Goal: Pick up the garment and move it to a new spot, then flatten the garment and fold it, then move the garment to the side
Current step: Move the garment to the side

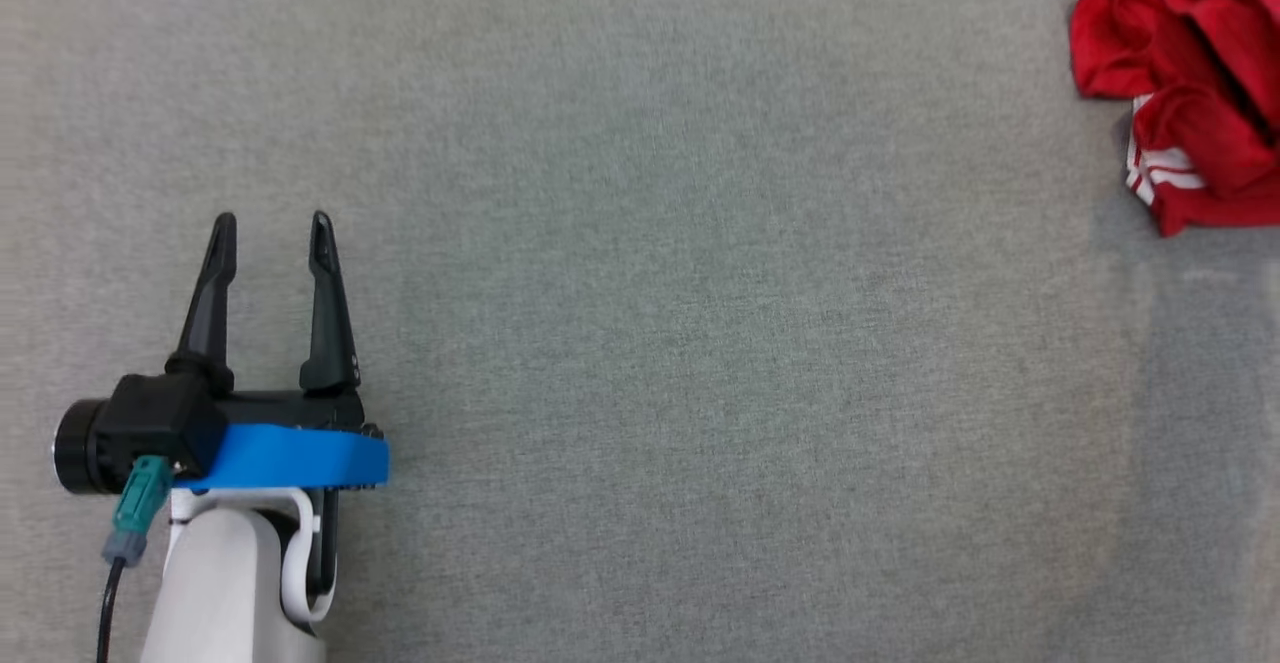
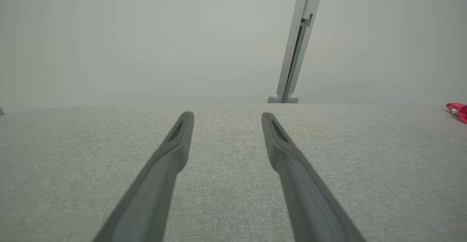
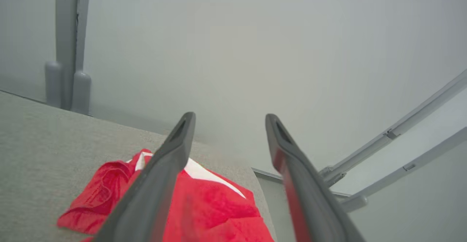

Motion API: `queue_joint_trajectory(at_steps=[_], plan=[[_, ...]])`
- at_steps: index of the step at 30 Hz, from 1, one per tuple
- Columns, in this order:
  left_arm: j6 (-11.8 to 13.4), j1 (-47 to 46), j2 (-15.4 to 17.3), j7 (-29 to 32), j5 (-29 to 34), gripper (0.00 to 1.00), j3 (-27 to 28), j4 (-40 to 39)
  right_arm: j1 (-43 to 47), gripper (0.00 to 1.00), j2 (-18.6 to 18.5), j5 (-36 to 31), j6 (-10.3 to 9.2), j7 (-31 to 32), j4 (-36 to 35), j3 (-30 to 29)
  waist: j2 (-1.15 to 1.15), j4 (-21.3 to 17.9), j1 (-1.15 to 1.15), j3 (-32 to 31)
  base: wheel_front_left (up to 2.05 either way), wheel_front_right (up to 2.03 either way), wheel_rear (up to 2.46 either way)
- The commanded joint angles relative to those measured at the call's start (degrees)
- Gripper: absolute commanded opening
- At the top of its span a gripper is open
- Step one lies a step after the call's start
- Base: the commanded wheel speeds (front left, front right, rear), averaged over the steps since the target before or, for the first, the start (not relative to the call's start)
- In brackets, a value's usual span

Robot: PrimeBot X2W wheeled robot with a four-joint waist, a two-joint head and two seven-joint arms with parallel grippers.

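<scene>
The left end effector (image 1: 272,233) and right end effector (image 3: 230,119) gape empty; a careless nudge could push the red jersey (image 1: 1190,73) off the tabletop (image 1: 700,293).

One red garment (image 1: 1190,73); one grey table (image 1: 700,343); two pincers: left pincer (image 1: 272,218), right pincer (image 3: 229,115).

Your head camera looks almost straight down on the grey table (image 1: 700,343). Your wrist cameras sit low, facing along it toward the pale wall (image 2: 146,34); all three views share the red garment (image 1: 1190,73).
</scene>
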Motion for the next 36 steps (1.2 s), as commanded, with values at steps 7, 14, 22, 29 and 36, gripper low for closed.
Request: queue_joint_trajectory(at_steps=[7,14,22,29,36], plan=[[0.88,4.74,-0.66,-0.14,-1.01,1.0,0.98,1.03,6.36,1.0,9.37,1.78,-0.01,-3.08,-5.86,3.38,0.0,1.63,0.0,-7.74,0.0,0.0,0.0],[1.02,7.69,-1.0,-0.15,-1.24,1.0,1.52,2.48,12.97,1.0,17.56,6.0,-0.01,-3.46,-10.29,7.08,0.0,4.57,0.0,-13.11,0.0,0.0,0.0],[1.22,10.34,-1.22,-0.15,-1.18,1.0,1.32,4.35,24.88,1.0,22.83,10.11,-0.01,-3.49,-16.75,7.77,0.0,5.84,0.0,-17.76,0.0,0.0,0.0],[1.47,12.2,-1.49,-0.15,-1.64,1.0,0.26,4.56,35.76,1.0,24.51,10.78,0.0,-3.5,-22.84,4.81,0.0,4.91,0.0,-20.82,0.0,0.0,0.0],[2.11,14.3,-1.7,-0.15,-2.17,1.0,-0.37,4.72,44.64,1.0,25.9,10.09,0.0,-1.89,-28.98,1.45,0.0,3.95,0.0,-23.83,0.0,0.0,0.0]])
